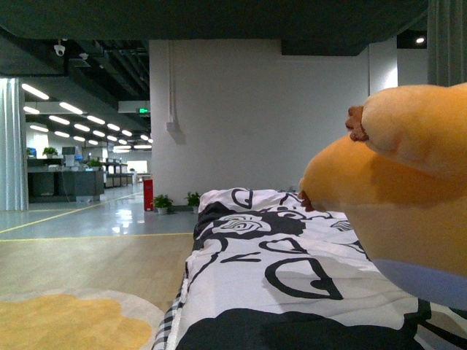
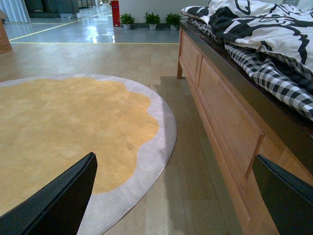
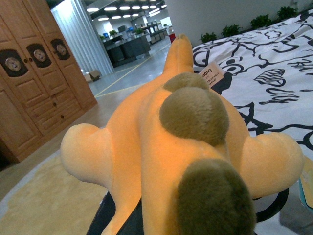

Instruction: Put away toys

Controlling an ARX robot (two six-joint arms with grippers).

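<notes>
An orange-yellow plush toy (image 1: 401, 197) fills the right side of the front view, held up above the bed. In the right wrist view the plush toy (image 3: 161, 147) has brown-green round patches along its back and a white tag near its far end. My right gripper (image 3: 190, 225) is shut on it, with the dark fingers mostly hidden under the plush. My left gripper (image 2: 176, 196) is open and empty, low above the wooden floor between the rug and the bed frame; its black fingers (image 2: 58, 200) show at both lower corners.
A bed with a black-and-white patterned cover (image 1: 277, 270) lies ahead. Its wooden side frame (image 2: 220, 112) runs beside the left gripper. A round yellow rug with grey border (image 2: 73, 127) lies on the floor. A wooden wardrobe (image 3: 34, 83) stands beyond the rug. Potted plants (image 1: 162, 203) sit by the white wall.
</notes>
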